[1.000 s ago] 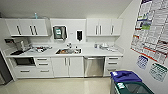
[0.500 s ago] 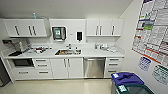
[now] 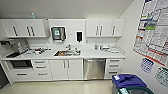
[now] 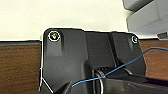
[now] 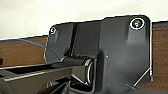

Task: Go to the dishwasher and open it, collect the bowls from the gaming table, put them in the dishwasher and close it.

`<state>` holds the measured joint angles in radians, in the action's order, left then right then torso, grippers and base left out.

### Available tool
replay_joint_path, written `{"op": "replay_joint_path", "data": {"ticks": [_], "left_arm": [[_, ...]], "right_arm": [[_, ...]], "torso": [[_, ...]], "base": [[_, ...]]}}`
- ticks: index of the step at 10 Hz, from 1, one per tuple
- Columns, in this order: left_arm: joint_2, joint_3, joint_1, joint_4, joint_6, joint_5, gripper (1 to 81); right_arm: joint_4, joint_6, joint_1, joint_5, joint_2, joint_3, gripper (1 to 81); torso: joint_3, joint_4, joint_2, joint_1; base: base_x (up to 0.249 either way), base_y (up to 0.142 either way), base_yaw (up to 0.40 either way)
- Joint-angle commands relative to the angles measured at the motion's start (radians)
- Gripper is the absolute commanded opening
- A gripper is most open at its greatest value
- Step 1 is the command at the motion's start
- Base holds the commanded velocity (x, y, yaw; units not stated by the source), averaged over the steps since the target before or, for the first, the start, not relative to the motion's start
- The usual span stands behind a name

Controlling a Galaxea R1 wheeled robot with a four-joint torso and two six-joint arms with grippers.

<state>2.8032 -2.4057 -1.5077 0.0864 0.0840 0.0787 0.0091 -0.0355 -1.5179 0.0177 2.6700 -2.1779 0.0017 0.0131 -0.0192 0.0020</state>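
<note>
Kitchenette wall w/ white cabinets [image 3: 66,68] filled the head view. Wall posters [image 3: 153,30] on the right carried text, too blurred to read. The dishwasher [image 3: 94,68], one grey steel front, sat shut under the countertop [image 3: 100,53], right of the sink [image 3: 66,53], betw. white doors and a drawer stack. Blue-lidded bin [image 3: 128,81] at lower right was cut off by the frame edge. Two wall dispensers [image 3: 58,33] hung above the sink; labels illegible. Counter clutter too small to ID. Grippers: can't tell whether open or closed, or whether holding anything.
</note>
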Motion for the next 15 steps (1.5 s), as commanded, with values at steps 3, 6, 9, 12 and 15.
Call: {"op": "replay_joint_path", "data": {"ticks": [3,6,9,12,15], "left_arm": [[-0.010,0.008,0.054,0.006,0.005,-0.047,81.1],[-0.010,0.008,0.054,0.004,0.005,-0.047,81.1],[-0.014,0.008,0.054,0.004,0.005,-0.047,81.1],[-0.010,0.008,0.054,0.006,0.005,-0.047,81.1],[-0.014,0.008,0.054,0.004,0.005,-0.047,81.1]], "right_arm": [[-0.008,0.000,0.050,0.051,-0.017,0.006,81.1],[-0.006,0.000,0.050,0.051,-0.016,0.003,81.1],[-0.008,0.000,0.050,0.051,-0.016,0.003,81.1],[-0.006,0.000,0.049,0.051,-0.017,-0.002,81.1],[-0.006,0.000,0.049,0.051,-0.019,-0.002,81.1]], "torso": [[0.000,0.000,0.000,-0.001],[0.000,0.000,-0.001,-0.002],[0.000,0.000,0.000,-0.001],[0.000,0.000,0.000,-0.002],[0.000,0.000,0.000,-0.002]], "base": [[0.110,0.000,0.000],[0.110,0.000,0.000],[0.110,0.000,0.000],[0.118,0.000,0.000],[0.124,0.000,0.000]]}}
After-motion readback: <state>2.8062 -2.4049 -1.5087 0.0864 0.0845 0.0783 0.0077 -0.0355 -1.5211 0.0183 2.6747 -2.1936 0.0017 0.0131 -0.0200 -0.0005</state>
